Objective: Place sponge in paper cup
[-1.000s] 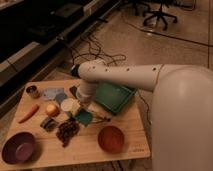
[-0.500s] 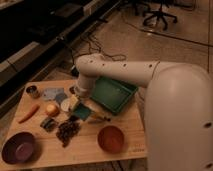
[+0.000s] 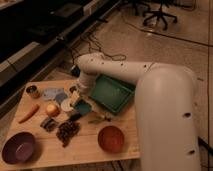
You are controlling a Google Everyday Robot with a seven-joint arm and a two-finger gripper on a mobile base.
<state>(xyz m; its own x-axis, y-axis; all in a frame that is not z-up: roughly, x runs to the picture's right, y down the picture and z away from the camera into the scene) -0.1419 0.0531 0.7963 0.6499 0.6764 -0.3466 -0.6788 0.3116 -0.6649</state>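
The sponge (image 3: pixel 82 107) is a small teal square held above the middle of the counter (image 3: pixel 90 150), just left of the green tray (image 3: pixel 112 94). It sits right under the gripper (image 3: pixel 78 100), whose fingers are pressed together; it looks pinched on the sponge, though the arm hides the exact contact. The cup (image 3: pixel 66 105), white and round, stands just left of the sponge, well below it, partly covered by the gripper.

The white arm (image 3: pixel 125 70) reaches in from the right, over the tray, and bends down to that spot.

Left of the cup lies a yellowish round fruit (image 3: pixel 52 109), with a carrot (image 3: pixel 28 113) further left near the counter's edge. Behind them a pale blue cloth (image 3: pixel 52 93) lies flat, and a small can (image 3: pixel 33 91) stands at the far left corner. In front of the fruit sits a small dark packet (image 3: pixel 48 123), and beside it a dark bunch of grapes (image 3: pixel 67 132). A purple bowl (image 3: pixel 18 148) is at the near left corner, and an orange bowl (image 3: pixel 111 138) at the near right, well apart from the sponge.
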